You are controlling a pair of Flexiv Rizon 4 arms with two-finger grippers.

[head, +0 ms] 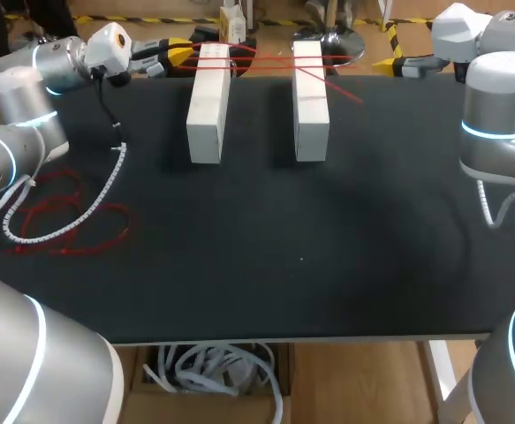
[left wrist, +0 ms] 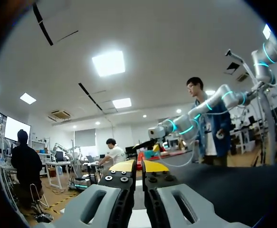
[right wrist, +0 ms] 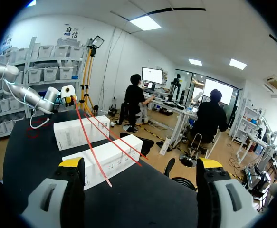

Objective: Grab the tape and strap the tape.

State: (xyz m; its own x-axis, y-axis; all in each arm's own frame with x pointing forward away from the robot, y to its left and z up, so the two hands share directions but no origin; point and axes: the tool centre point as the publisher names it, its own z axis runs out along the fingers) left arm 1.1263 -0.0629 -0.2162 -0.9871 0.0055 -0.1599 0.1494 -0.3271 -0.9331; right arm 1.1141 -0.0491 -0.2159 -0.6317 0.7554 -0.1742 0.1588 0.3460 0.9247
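Observation:
Two white boxes lie side by side at the far part of the black table, the left box (head: pixel 208 102) and the right box (head: pixel 310 102). Thin red tape (head: pixel 266 60) runs in several strands across their far ends, and one end trails off past the right box. The strands meet at my left gripper (head: pixel 167 60), which is shut on the tape at the far left edge. In its own view that gripper (left wrist: pixel 138 167) has its yellow tips pressed together. My right gripper (head: pixel 398 64) hangs open and empty at the far right. Ahead of the open right gripper (right wrist: pixel 140 166) are both boxes (right wrist: pixel 107 159) and the tape (right wrist: pixel 88 142).
Loose loops of red tape (head: pixel 71 225) lie on the table (head: pixel 328 247) at the left, under my left arm's white spiral cable (head: pixel 107 181). Nothing else stands on the dark surface in front of the boxes.

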